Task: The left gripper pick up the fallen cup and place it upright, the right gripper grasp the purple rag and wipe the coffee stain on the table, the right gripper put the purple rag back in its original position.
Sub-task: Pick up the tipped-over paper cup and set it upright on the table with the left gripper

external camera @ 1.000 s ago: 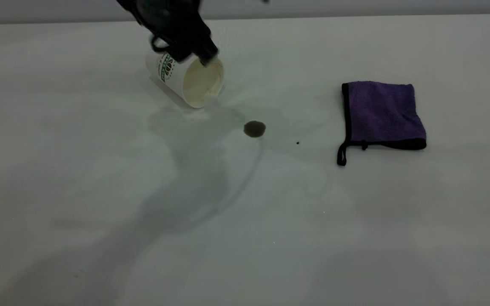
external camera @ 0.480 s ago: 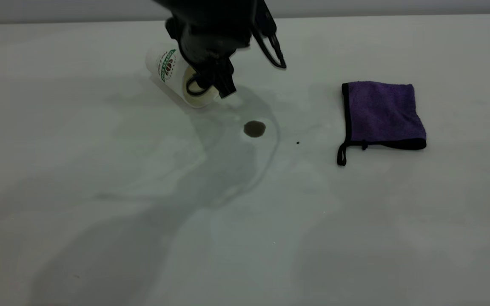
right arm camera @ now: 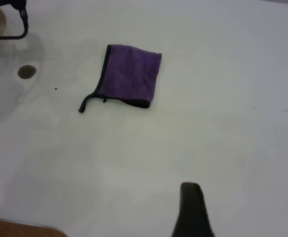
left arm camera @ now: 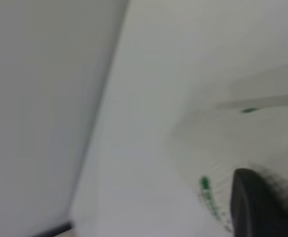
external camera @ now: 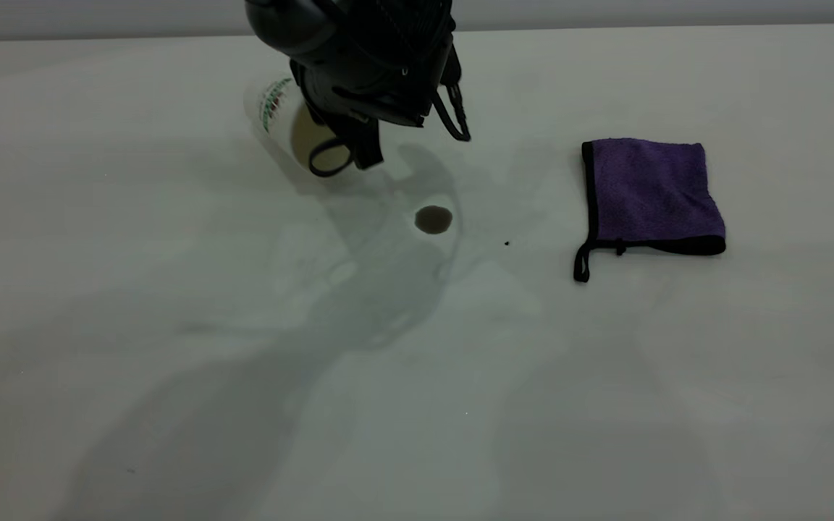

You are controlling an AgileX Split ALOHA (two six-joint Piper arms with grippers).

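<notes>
Cup (external camera: 276, 119) with unreadable green logo, tilted under left gripper (external camera: 350, 141), fingers' state unclear; purple rag (external camera: 652, 192) flat.

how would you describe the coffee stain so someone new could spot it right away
Start from the white table and find the purple rag on its right half. Beside the rag, towards the tipped cup under the left tool, lies the coffee stain. It is a small round dark brown blot, far bigger than the tiny black speck between it and the rag.
</notes>
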